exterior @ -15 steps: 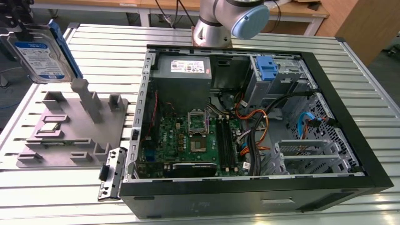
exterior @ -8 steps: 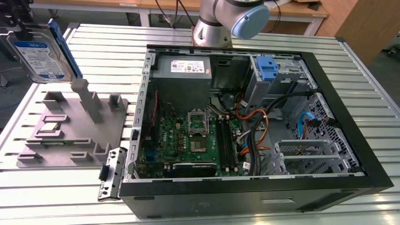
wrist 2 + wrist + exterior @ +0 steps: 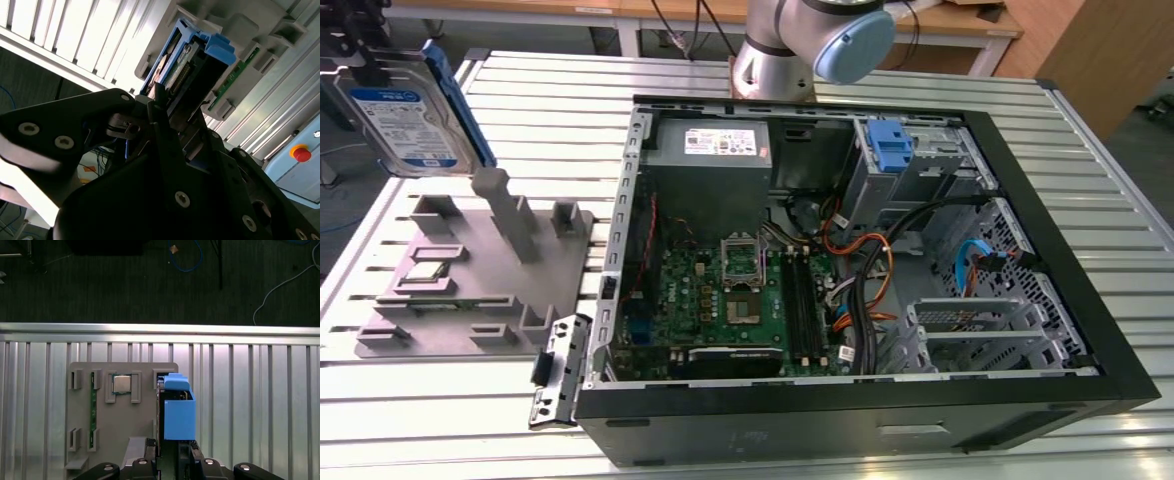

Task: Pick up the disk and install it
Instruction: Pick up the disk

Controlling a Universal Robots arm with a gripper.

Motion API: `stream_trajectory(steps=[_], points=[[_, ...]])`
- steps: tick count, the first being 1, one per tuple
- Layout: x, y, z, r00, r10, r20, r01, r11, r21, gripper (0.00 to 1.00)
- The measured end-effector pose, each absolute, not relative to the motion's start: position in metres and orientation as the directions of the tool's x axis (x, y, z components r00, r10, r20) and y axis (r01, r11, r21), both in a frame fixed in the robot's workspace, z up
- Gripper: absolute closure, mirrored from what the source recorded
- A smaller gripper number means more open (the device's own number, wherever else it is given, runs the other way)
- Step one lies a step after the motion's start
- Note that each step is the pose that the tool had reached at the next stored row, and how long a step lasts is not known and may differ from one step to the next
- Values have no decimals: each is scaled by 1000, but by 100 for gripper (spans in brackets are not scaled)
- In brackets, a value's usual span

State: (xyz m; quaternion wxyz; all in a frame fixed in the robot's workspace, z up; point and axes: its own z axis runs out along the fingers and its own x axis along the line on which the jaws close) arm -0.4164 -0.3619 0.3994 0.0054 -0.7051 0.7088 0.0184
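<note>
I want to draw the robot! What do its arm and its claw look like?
Its arm is a round silver-grey tube with a light blue cap at the joint. Its gripper is black, with flat bars and shiny round screws.

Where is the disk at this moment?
The disk is at the exterior view's far left, held above the grey holder plate and outside the open computer case. In both wrist views the gripper holds it between its jaws.
</note>
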Motion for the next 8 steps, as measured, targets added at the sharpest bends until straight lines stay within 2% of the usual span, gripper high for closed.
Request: stream_trajectory(steps=[8], points=[[-416, -362, 401, -6, -999, -33, -1000, 5, 19, 65]])
